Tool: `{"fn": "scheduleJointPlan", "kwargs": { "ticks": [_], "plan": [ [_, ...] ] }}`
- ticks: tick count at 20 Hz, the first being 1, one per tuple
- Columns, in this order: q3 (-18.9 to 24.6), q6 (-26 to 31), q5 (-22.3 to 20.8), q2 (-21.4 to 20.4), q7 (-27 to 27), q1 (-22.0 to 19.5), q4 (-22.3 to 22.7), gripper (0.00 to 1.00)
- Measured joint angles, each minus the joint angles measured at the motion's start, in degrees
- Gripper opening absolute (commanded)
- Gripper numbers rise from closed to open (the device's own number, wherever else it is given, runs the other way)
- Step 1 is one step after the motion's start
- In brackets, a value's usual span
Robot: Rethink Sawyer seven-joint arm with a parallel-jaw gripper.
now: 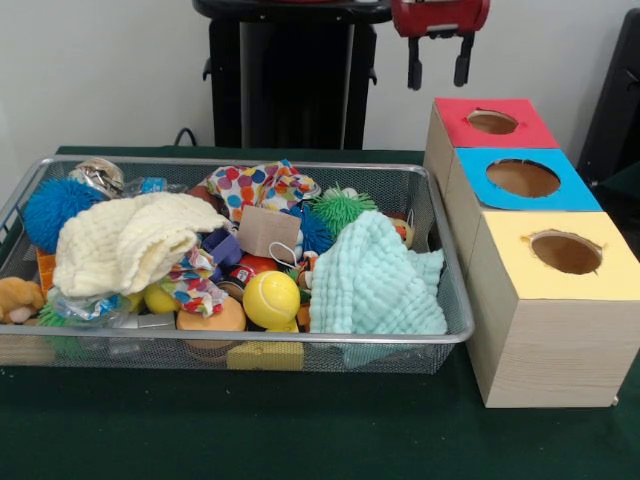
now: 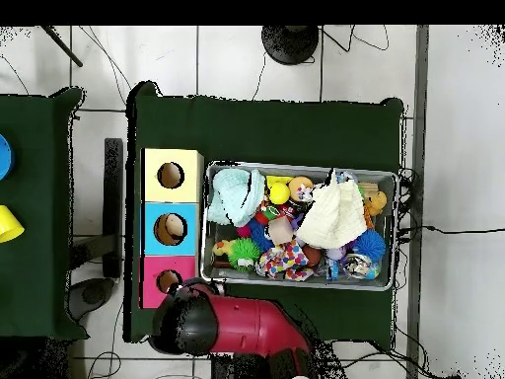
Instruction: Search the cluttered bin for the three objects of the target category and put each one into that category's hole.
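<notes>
The wire mesh bin (image 1: 250, 341) is full of clutter; it also shows in the overhead view (image 2: 395, 232). A tan furry plush (image 1: 18, 298) lies at its near left corner, seen from above too (image 2: 375, 203). A small orange thing (image 1: 403, 231) peeks out behind the mint cloth; I cannot tell what it is. I cannot pick out the tiger-striped plush or the yellow duck. The hole (image 1: 492, 121) in the red-topped box is empty (image 2: 169, 281). My gripper (image 1: 438, 68) hangs open and empty high above and behind that box.
A blue-topped box (image 1: 570, 196) and a yellow-topped box (image 1: 520, 275) stand in a row with the red one, right of the bin. A cream knitted cloth (image 1: 130, 240), a mint cloth (image 1: 375, 280), a spotted cloth (image 1: 260, 185), a tennis ball (image 1: 271, 298) and spiky balls (image 1: 50, 208) cover the bin.
</notes>
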Motion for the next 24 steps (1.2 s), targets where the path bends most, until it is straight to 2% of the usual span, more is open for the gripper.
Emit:
{"fn": "scheduleJointPlan", "kwargs": {
  "ticks": [24],
  "plan": [
    [4.4, 0.0, 0.0, 6.1, 0.0, -5.7, 0.0, 1.00]
  ]
}}
